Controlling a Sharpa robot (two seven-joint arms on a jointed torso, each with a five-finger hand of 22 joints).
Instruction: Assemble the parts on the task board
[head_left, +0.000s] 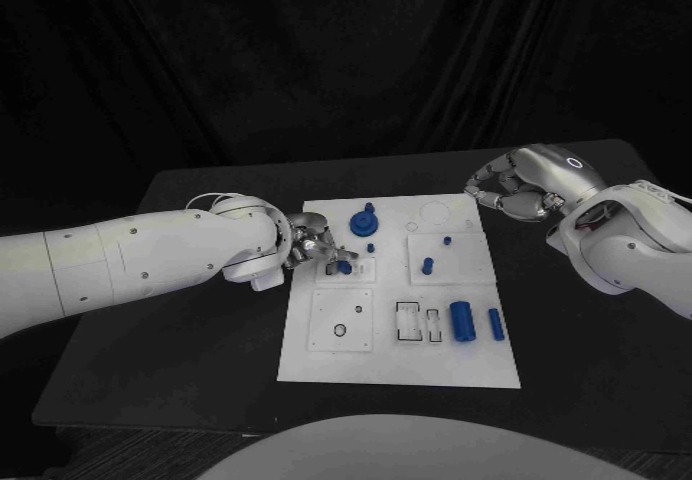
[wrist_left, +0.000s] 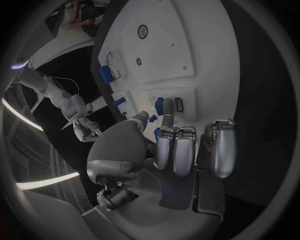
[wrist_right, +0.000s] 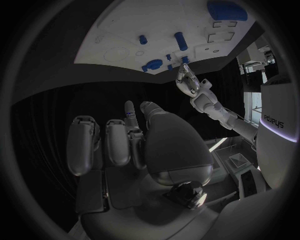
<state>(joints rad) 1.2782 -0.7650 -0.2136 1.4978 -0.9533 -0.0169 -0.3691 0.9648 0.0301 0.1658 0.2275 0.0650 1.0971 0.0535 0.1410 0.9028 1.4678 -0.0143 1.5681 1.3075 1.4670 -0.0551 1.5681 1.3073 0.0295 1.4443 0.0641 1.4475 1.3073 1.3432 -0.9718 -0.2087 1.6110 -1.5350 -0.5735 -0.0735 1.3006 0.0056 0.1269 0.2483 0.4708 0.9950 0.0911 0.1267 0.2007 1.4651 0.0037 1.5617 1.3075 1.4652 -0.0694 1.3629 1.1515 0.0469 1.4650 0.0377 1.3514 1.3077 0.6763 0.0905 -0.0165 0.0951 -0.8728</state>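
Observation:
The white task board (head_left: 397, 350) lies mid-table. My left hand (head_left: 315, 245) reaches over its left edge and pinches a small blue part (head_left: 343, 267) between thumb and a fingertip (wrist_left: 167, 111). The part (wrist_left: 159, 105) stands upright beside a rectangular slot (wrist_left: 179, 104). Its other fingers are curled. My right hand (head_left: 509, 188) hovers off the board's far right corner with fingers curled in. It holds nothing. A large blue knob (head_left: 365, 221) stands just beyond the left hand.
Two small blue pegs (head_left: 447, 240) (head_left: 427, 265) stand mid-board. A thick blue cylinder (head_left: 462, 320) and a thinner one (head_left: 496, 323) lie near the board's right side by open rectangular slots (head_left: 410, 318). Black table (head_left: 188, 350) surrounds the board.

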